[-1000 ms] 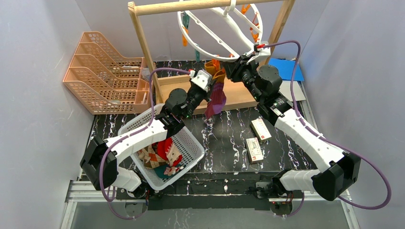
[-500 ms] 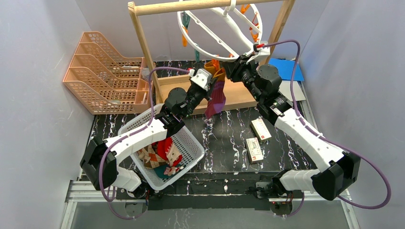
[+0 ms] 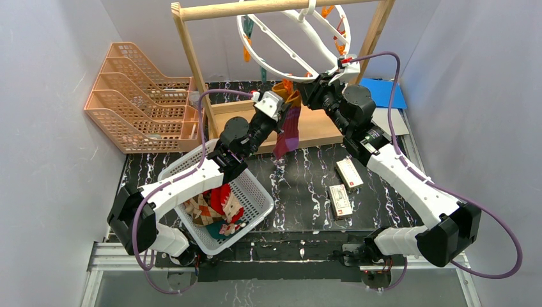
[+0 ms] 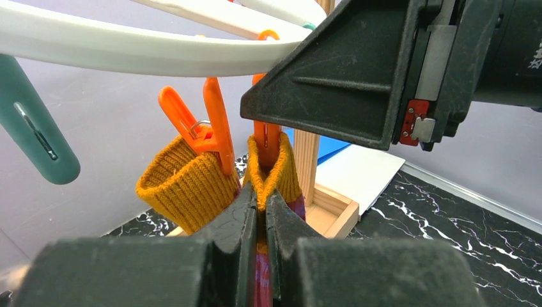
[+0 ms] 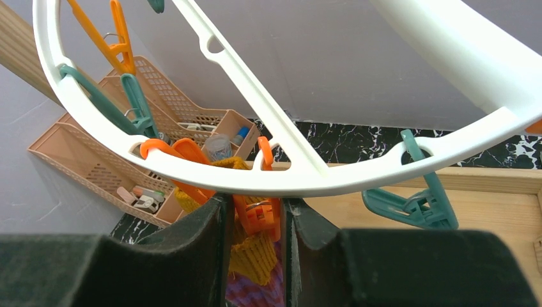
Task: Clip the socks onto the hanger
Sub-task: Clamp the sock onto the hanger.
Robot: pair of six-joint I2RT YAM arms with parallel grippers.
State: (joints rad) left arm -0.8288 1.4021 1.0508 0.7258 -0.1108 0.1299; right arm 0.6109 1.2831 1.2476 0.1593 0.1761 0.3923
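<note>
Maroon sock: hangs just under the near rim of the hanger, orange cuff up, toe dangling free above the table. The cuff is raised to an orange clip that dangles from that rim.

Left pincer: closed tight on the cuff from below, fabric pinched between the fingers. It holds the cuff edge up at the clip's mouth.

Right pincer: just under the hanger's rim, fingers partway closed on either side of the same clip. It looks to be squeezing the handles. I cannot tell whether the clip's mouth has the cuff in it yet.

A second orange clip hangs beside the first, against the other fold of the cuff. Whether it bites the fabric, I cannot tell. A teal clip further along the rim is bare.

Hanger itself hooks over the wooden rack.

Progress, my judgement: early. This sock is at the point of being clipped, not confirmed hung. No other clip in view carries a sock. The remaining socks lie in the white basket, well away from the hanger on the left-arm side. Left to do: release the clip onto the cuff, let go, then fetch each of those.
</note>
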